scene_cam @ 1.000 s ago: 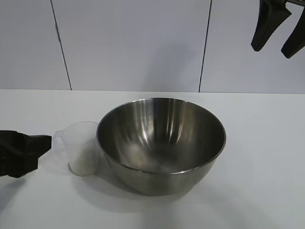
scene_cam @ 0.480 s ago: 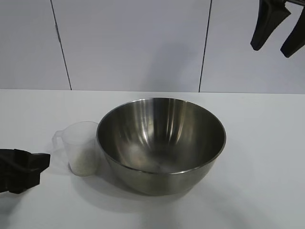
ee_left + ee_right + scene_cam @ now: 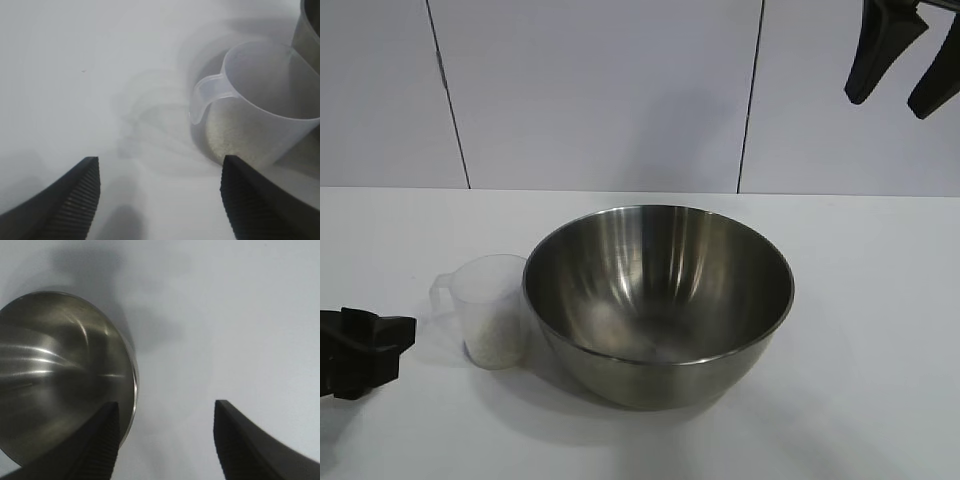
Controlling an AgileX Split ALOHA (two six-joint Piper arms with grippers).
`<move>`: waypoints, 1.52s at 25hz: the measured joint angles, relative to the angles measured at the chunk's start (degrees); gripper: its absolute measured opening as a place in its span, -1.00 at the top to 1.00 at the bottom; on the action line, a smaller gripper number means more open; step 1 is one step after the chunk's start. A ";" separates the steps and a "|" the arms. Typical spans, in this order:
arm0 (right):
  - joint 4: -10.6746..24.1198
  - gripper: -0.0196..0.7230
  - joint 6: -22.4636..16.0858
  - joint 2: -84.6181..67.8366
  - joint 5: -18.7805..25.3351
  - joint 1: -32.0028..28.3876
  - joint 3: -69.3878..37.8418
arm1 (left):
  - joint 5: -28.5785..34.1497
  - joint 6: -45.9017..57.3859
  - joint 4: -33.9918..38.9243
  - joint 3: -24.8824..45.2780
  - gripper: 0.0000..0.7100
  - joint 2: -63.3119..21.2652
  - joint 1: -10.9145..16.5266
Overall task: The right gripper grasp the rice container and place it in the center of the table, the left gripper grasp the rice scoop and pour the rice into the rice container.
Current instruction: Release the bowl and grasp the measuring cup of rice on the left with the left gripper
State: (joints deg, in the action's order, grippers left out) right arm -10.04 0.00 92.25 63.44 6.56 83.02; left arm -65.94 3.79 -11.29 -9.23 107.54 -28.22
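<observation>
The rice container (image 3: 658, 300), a large shiny steel bowl, stands on the white table (image 3: 860, 330) near its middle; it also shows in the right wrist view (image 3: 60, 375). The rice scoop (image 3: 492, 310), a small clear plastic cup with a side handle, stands touching the bowl's left side, with rice (image 3: 232, 135) in its bottom. My left gripper (image 3: 365, 350) is low at the table's left edge, open and empty, a short way left of the scoop (image 3: 260, 105). My right gripper (image 3: 903, 58) hangs open and empty high at the upper right, above the table.
A white panelled wall (image 3: 600, 90) with dark vertical seams stands behind the table. Bare tabletop lies to the right of the bowl and in front of it.
My left gripper has drawn back to the left, away from the scoop. The bowl, the scoop and the right gripper have not moved.
</observation>
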 joint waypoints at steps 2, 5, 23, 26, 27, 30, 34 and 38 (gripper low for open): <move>0.00 -0.10 0.00 0.00 -0.11 0.00 0.00 | 0.00 0.00 0.00 -0.20 -0.40 0.00 0.00; 0.00 -0.10 0.00 0.00 -0.18 0.00 0.00 | -0.11 0.00 0.00 -0.26 -0.40 0.64 0.00; -0.42 -0.10 0.00 0.00 -0.38 0.00 0.00 | -0.11 0.00 0.00 -5.70 -0.40 5.01 0.00; -0.42 -0.10 0.00 0.00 -0.44 0.00 0.00 | -0.11 0.00 0.00 -5.76 -0.40 5.05 0.00; -0.42 -0.10 0.00 0.00 -0.44 0.00 0.00 | -0.05 0.00 0.00 -6.00 -0.40 5.05 0.00; -0.44 -0.10 0.00 0.00 -0.49 0.00 0.00 | -0.05 0.00 -0.05 -7.13 -0.40 5.05 0.00; -0.44 -0.10 0.00 0.00 -0.48 0.00 0.00 | -0.05 0.00 -0.21 -7.64 -0.40 5.05 0.00; -0.44 -0.10 0.00 0.00 -0.48 0.00 0.00 | -0.11 0.00 -0.46 -7.85 -0.40 6.84 0.00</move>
State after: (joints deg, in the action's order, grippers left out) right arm -10.48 0.00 92.25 62.95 6.56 83.02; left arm -66.05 3.79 -11.75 -17.08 114.38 -28.22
